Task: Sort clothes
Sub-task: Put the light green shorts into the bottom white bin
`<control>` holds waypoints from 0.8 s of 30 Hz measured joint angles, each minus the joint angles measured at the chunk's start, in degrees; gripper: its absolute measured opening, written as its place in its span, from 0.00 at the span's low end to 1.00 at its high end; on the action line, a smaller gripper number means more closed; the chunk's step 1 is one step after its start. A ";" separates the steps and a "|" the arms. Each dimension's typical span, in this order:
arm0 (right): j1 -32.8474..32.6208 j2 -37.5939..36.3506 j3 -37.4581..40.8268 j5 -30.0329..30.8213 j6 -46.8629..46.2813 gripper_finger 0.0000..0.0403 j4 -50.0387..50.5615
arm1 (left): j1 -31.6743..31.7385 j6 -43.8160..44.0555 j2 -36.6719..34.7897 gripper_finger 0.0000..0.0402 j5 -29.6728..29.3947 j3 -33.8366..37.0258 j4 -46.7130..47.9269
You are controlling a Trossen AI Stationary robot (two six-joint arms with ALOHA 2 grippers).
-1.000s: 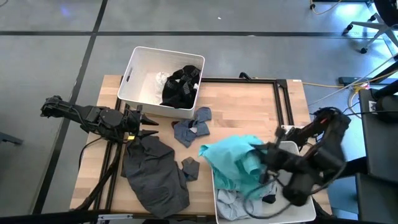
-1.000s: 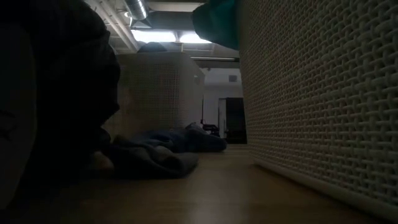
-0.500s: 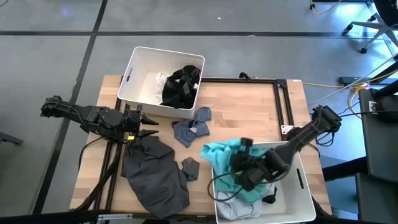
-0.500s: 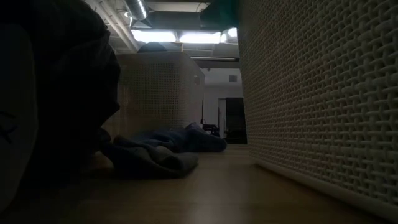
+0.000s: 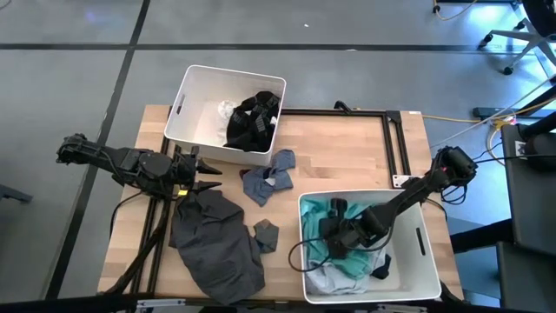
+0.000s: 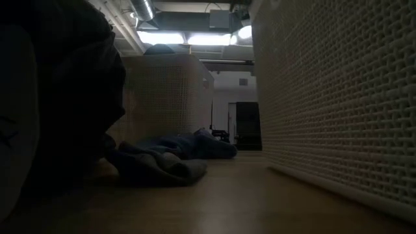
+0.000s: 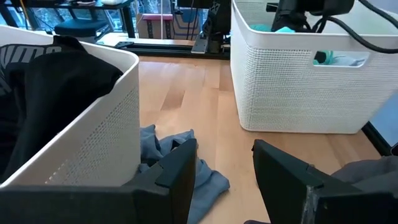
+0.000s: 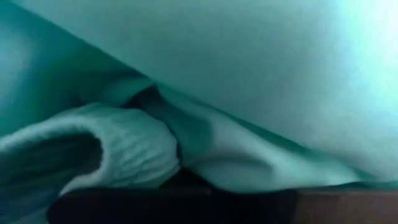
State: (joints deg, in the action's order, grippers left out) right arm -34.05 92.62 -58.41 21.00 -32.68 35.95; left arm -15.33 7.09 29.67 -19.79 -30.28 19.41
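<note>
Step in hand, as judged: depositing of teal garment [image 5: 340, 261] into near white bin [image 5: 417, 198]. Right gripper [image 5: 334, 241] down inside that bin, buried in teal cloth; finger state impossible to tell, right wrist view filled with teal folds only. Next move, as judged: letting go if not yet done, lifting clear of bin wall without dragging fabric back over the rim, then reaching for loose items on the wooden table [image 5: 347, 156].

Left gripper [image 5: 207, 171] at table's left edge, fingers parted, nothing between them, waiting beside far white bin [image 5: 187, 96].

Clothes, condition and place:
- Teal garment: crumpled, soft, heaped in near bin over a pale grey-blue piece [image 5: 326, 283].
- Black clothes [image 5: 252, 122]: bunched in far bin, with a small white item [image 5: 224, 111] next to them.
- Dark grey garment [image 5: 213, 243]: large, spread flat and wrinkled on table, front left.
- Grey-blue pieces [image 5: 268, 178]: small, rumpled, just beside far bin.
- Small dark grey piece [image 5: 265, 235]: at edge of large garment, possibly a sock.
</note>
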 joint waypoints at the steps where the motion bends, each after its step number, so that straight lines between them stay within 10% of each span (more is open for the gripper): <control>1: -0.01 0.00 0.20 0.18 -0.55 0.03 -0.11 | 0.00 -0.02 0.00 0.37 0.00 0.00 -0.13; 10: -0.01 0.24 -0.63 0.36 -3.27 0.06 -2.32 | 0.00 -0.02 0.14 0.37 0.00 0.00 -0.41; 24: -0.03 -1.31 -20.68 -6.20 -4.85 0.43 22.72 | 0.00 -0.02 0.91 0.37 0.00 0.00 -0.80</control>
State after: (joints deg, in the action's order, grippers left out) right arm -34.09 91.31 -79.10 14.80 -37.53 58.66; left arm -15.33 7.07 30.58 -19.79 -30.28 18.62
